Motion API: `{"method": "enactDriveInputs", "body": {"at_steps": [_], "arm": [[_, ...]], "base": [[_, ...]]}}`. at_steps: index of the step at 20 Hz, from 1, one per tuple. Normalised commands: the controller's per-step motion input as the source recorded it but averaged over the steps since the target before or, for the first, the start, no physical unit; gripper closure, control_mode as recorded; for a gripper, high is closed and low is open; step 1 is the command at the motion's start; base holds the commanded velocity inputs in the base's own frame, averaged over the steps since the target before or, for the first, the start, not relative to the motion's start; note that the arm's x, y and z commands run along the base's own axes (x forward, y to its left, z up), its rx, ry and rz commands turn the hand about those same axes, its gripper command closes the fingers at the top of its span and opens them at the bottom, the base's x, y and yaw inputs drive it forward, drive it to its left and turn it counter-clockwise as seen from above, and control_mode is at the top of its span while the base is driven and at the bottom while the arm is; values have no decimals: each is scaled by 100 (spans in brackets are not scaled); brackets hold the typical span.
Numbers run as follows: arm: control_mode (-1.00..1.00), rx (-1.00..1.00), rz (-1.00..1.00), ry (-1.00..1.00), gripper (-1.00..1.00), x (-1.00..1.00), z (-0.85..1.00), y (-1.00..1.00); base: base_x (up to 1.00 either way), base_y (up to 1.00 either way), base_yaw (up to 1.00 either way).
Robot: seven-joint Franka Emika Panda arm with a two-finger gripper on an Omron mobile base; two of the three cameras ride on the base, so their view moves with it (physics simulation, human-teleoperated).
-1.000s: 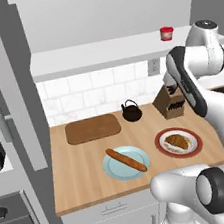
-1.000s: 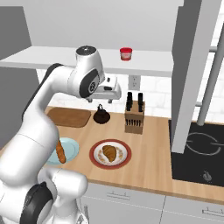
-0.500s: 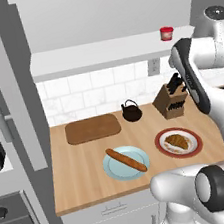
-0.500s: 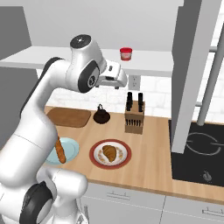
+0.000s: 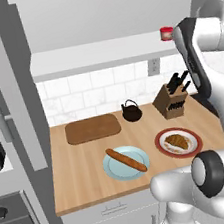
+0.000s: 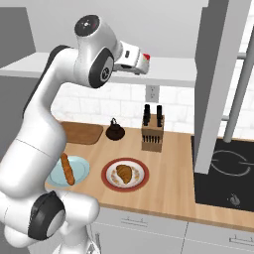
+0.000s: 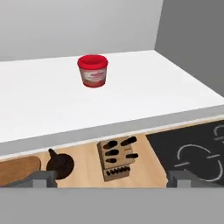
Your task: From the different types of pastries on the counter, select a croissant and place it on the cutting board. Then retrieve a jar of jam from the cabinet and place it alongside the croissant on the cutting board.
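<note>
Jar of jam (image 7: 92, 71) upright on the white shelf (image 7: 39, 105), open hand (image 7: 112, 178) apart from it, empty.

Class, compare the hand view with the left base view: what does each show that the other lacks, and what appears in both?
Hand view alone: the ring markings on the black cooktop right of the knife block. Left base view alone: the croissant on its red-rimmed plate, the baguette on a blue plate, and the whole cutting board. Shared: the jar of jam on the white shelf, the knife block, the black teapot and part of the cooktop.
</note>
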Motion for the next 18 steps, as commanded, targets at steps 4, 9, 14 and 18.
{"method": "enactDriveInputs", "body": {"at_steps": [4, 9, 14, 18], "arm": [[-100, 0, 3, -24, -100, 5, 52, 4], [-100, -2, 0, -4, -100, 16, 12, 18], [-100, -7, 0, -1, -100, 30, 9, 8], [-100, -2, 0, 3, -100, 45, 0, 2]], "base": [[0, 0, 0], [0, 0, 0], [0, 0, 0], [0, 0, 0]]}}
